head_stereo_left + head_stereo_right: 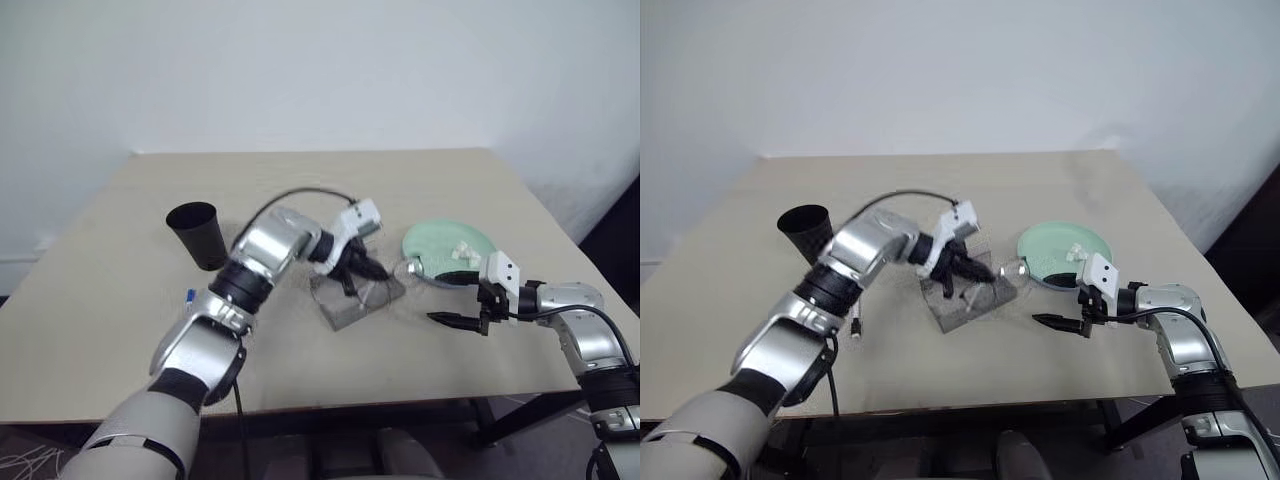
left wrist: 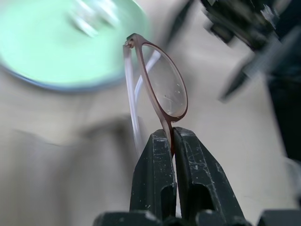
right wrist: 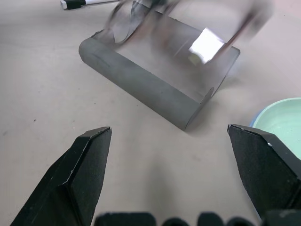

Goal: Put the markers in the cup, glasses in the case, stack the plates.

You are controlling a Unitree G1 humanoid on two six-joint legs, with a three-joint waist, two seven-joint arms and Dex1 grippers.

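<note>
left hand (image 2: 173,141) is pinched tight on the glasses (image 2: 162,87) by the frame, holding them just above the open grey case (image 3: 155,70) at its 12 o'clock, while the right hand (image 3: 181,176) waits spread wide at the case's 3 o'clock, probably to steady it

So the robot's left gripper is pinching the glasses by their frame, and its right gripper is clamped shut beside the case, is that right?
Not quite. The left gripper does pinch the glasses by the frame, but the right gripper beside the case is open, not shut; the right wrist view shows its fingers spread wide apart.
</note>
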